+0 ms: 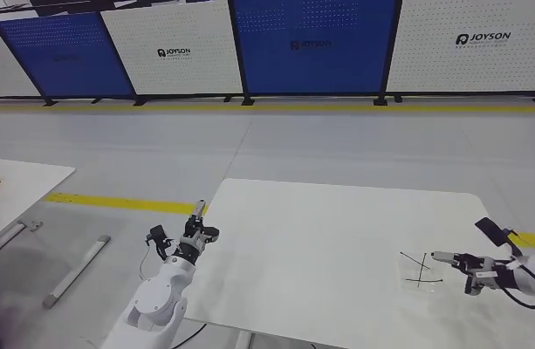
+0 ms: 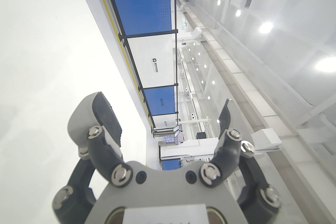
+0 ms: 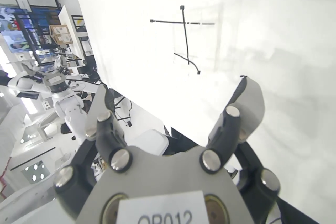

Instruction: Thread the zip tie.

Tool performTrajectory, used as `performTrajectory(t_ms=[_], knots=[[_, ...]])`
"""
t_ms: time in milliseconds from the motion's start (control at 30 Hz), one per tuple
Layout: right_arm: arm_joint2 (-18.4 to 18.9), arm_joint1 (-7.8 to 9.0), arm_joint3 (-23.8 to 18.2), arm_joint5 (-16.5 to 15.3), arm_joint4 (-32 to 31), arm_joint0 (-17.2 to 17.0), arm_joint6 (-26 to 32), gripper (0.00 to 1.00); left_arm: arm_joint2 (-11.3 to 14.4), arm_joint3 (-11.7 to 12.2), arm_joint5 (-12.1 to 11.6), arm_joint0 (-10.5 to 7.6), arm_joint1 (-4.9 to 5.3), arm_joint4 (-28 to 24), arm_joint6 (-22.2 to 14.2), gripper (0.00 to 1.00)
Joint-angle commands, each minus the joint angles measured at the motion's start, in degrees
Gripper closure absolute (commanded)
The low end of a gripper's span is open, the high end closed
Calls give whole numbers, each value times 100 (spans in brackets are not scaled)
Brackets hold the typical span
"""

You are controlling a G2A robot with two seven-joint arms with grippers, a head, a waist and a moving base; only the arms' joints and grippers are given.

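While the black zip ties (image 3: pixel 185 33) lie crossed near the table's (image 1: pixel 319 227) right edge, my right gripper (image 3: pixel 173 83) hovers released beside them (left gripper (image 2: pixel 164 99) likewise, empty). Pickup stage, I judge: the next move calls for pinching one tail.

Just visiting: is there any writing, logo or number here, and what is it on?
White wall panels: a dark logo with a word on each.
Blue wall panels: the same logo, fainter.
White label at the base of the right gripper: a code, cut off at the edge.
Cardboard boxes: labels too small to read.
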Motion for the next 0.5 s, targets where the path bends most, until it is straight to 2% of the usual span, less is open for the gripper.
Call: performTrajectory(t_ms=[0, 67, 467], knots=[[-290, -49, 182, 84, -105, 231, 178, 0, 0, 0, 0, 0, 0, 0, 0, 0], [-528, -103, 402, 142, -153, 484, 372, 0, 0, 0, 0, 0, 0, 0, 0, 0], [-543, -105, 387, 107, -167, 470, 349, 0, 0, 0, 0, 0, 0, 0, 0, 0]])
